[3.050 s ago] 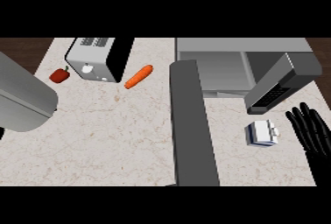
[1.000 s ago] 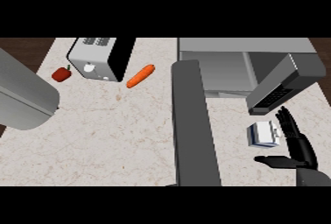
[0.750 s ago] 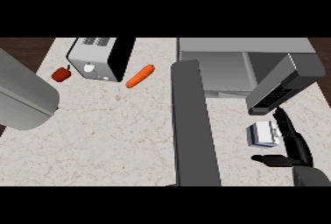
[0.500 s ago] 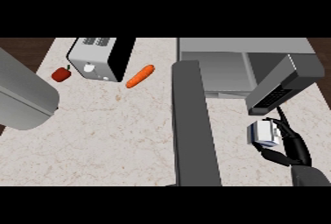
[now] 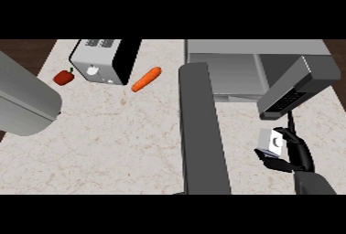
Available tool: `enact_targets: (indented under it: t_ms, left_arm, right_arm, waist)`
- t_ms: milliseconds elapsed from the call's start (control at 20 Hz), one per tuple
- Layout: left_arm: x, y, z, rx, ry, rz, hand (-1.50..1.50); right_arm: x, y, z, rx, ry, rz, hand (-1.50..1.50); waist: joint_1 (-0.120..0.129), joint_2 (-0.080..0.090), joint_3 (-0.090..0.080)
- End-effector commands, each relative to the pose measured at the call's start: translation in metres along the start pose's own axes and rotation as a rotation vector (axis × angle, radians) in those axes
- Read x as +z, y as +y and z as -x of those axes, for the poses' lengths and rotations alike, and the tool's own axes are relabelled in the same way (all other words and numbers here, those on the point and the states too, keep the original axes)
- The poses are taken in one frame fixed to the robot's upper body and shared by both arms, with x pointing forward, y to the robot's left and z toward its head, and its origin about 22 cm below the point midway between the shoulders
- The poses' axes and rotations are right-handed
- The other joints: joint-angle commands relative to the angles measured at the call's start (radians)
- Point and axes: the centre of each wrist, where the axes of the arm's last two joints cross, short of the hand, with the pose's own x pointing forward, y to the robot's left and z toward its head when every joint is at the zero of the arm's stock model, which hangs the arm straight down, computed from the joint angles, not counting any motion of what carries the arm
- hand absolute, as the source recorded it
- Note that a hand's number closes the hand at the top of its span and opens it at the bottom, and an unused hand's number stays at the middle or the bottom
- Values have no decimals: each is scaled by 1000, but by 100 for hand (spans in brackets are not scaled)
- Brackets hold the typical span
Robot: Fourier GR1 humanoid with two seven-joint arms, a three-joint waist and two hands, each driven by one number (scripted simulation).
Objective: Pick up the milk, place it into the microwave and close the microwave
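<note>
The milk [image 5: 270, 140], a small white and blue carton, is held tilted in my right hand at the right, just below the microwave's keypad panel [image 5: 292, 93]. My right hand [image 5: 294, 154] comes up from the lower right and is shut on the carton, with the fingers over its right side and the thumb under its near edge. The grey microwave [image 5: 229, 68] sits at the back right with its cavity open. Its door [image 5: 201, 132] sticks out toward me as a long dark slab, left of the milk. Of my left arm only the grey forearm [image 5: 24, 103] shows at the left edge.
A silver and black toaster [image 5: 103, 61] stands at the back left. An orange carrot [image 5: 146, 79] lies to its right and a red pepper [image 5: 63, 77] to its left. Pale speckled counter [image 5: 115, 146] stretches between my left forearm and the door.
My right hand moved in from the right, swung its thumb under the carton and curled its fingers round the milk. The left forearm, door and other objects stayed put.
</note>
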Motion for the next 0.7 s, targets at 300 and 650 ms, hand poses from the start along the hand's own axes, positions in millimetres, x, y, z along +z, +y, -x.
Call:
enact_targets:
  t_ms: [300, 650]
  left_arm:
    - [4, 4, -10, 9, 14, 28, -150]
    - [5, 14, 1, 5, 27, -21, -150]
  right_arm:
    - [-40, 34, -13, -52, -161, -7, 150]
    - [-40, 55, -19, -205, -210, -140, 150]
  waist:
    - [15, -3, 2]
    - [-14, -10, 0]
